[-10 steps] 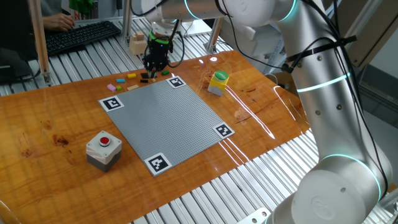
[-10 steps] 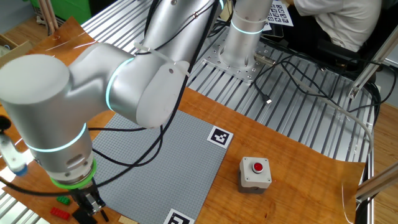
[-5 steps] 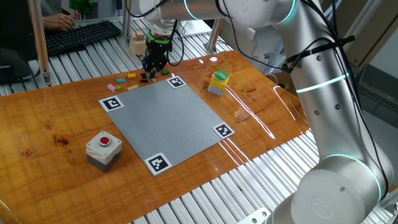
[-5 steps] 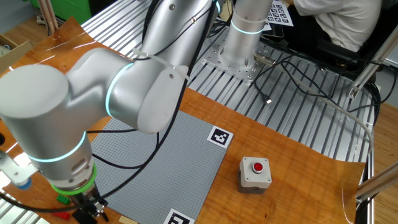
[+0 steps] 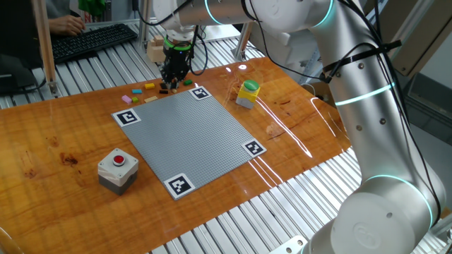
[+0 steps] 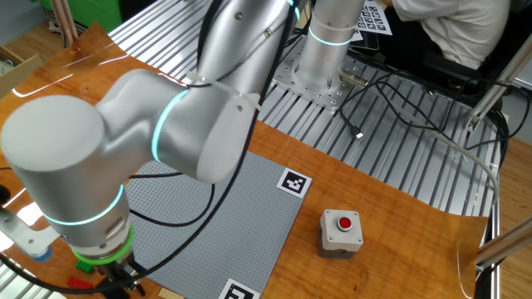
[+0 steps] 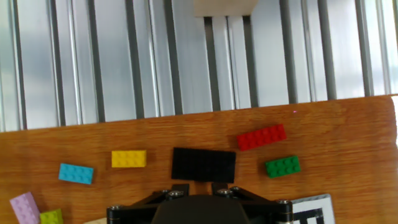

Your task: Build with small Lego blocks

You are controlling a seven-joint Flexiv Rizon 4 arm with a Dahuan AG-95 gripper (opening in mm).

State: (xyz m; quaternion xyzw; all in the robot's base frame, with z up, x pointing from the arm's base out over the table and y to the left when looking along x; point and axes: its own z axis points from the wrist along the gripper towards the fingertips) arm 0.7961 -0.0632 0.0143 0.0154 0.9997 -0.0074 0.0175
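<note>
My gripper [image 5: 174, 76] hangs just above the small Lego blocks at the far edge of the grey baseplate [image 5: 191, 134]. In the hand view a black block [image 7: 204, 165] sits square against my gripper [image 7: 200, 185] and looks larger than the blocks lying around it, but the fingers are partly open. On the wood lie a red block [image 7: 262, 137], a green one [image 7: 283, 166], a yellow one [image 7: 129, 158], a cyan one [image 7: 76, 173] and a lilac one [image 7: 26, 208]. The other fixed view shows much of the arm, with the wrist low at the left.
A pale wooden block [image 5: 155, 49] stands on the metal slats behind the bricks. The yellow container with a green top [image 5: 248, 92] is right of the baseplate. A grey box with a red button [image 5: 117, 168] sits near its front left corner. The table's far edge runs close behind the bricks.
My gripper has turned slightly in place among the bricks. The loose bricks have not moved.
</note>
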